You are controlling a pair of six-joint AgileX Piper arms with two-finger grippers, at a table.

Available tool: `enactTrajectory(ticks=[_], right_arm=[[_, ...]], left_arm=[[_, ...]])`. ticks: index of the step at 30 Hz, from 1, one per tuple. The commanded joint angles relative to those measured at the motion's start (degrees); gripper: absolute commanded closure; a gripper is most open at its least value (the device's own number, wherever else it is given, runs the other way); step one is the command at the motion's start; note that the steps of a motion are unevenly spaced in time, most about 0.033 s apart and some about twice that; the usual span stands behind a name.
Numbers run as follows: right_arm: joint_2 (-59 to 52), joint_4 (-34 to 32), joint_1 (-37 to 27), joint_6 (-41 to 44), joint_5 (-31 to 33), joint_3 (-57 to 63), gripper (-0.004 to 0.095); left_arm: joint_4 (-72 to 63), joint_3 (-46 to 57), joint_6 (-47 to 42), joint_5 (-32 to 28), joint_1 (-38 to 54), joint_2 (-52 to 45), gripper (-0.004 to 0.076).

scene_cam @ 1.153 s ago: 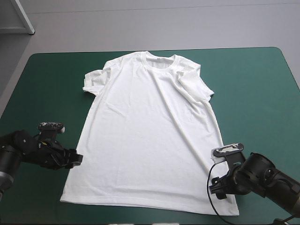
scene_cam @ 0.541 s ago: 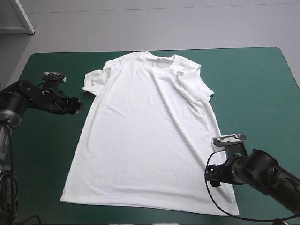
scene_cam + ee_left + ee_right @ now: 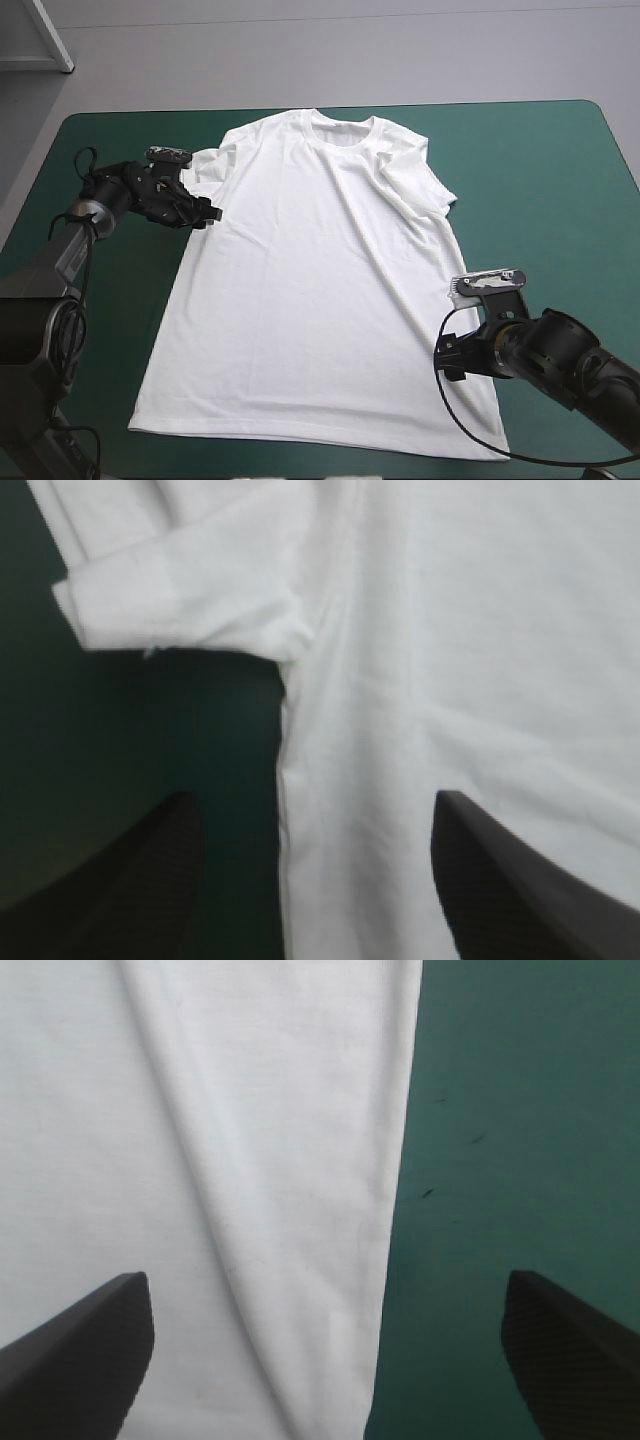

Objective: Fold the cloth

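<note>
Spreading over the middle of the bench (image 3: 540,170), with teal-green cover showing all round it, the white T-shirt (image 3: 320,290) lies flat, collar (image 3: 340,128) toward the far edge and hem (image 3: 300,432) toward the near edge. The sleeve on the left arm's side (image 3: 203,172) is short and a little bunched, its cuff turned back on itself. The sleeve on the right arm's side (image 3: 415,185) is folded in at a slant over the chest. Soft creases run down the body, and one long fold (image 3: 210,1210) lies close to the shirt's side on the right arm's side. The left claw (image 3: 208,214) sits low at the shirt's side just under the bunched sleeve, where sleeve meets body. It is released, its black fingers (image 3: 130,880) standing wide apart. The shirt's side seam runs between them, so one finger is over bare cover and the other over white cloth. The right claw (image 3: 446,360) is at the opposite side of the shirt, well above the hem corner. It is released as well, its fingers (image 3: 80,1350) spread toward the corners of its wrist view. The shirt's edge passes between them, with cloth under one finger and cover under the other. Neither claw has any cloth in its grasp.
</note>
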Motion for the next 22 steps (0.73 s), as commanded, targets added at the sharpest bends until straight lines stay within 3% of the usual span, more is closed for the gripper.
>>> enactTrajectory(ticks=[1, 7, 12, 15, 20, 22], right_arm=[[-0.7, -2.62, 0.13, 0.21, -1.56, -1.86, 0.0018], [-0.7, -4.38, 0.13, 1.02, -2.91, -1.86, 0.0018], [-0.46, -10.74, -0.51, 5.26, -6.07, -2.09, 0.0017], [1.38, -11.99, -4.19, 4.45, -7.85, -4.47, 0.0017], [7.83, -7.53, -13.64, -5.08, -13.32, -11.93, 0.0017], [11.27, -4.35, -16.97, -9.17, -14.88, -15.01, 0.0017]], left_arm=[[-0.47, -2.01, -1.29, -4.66, -0.26, -1.75, 0.0241], [-1.27, -2.36, -0.13, -5.53, -0.26, 1.63, 0.0241], [-3.71, -2.36, 0.0, -4.55, -0.26, 3.88, 0.0272], [-4.65, -2.36, 0.0, -3.65, -0.26, 4.25, 0.0365], [-5.42, -2.36, 0.0, -1.06, -0.26, 4.25, 0.0696], [-5.28, -2.36, 0.0, -0.65, -0.26, 4.25, 0.073]])
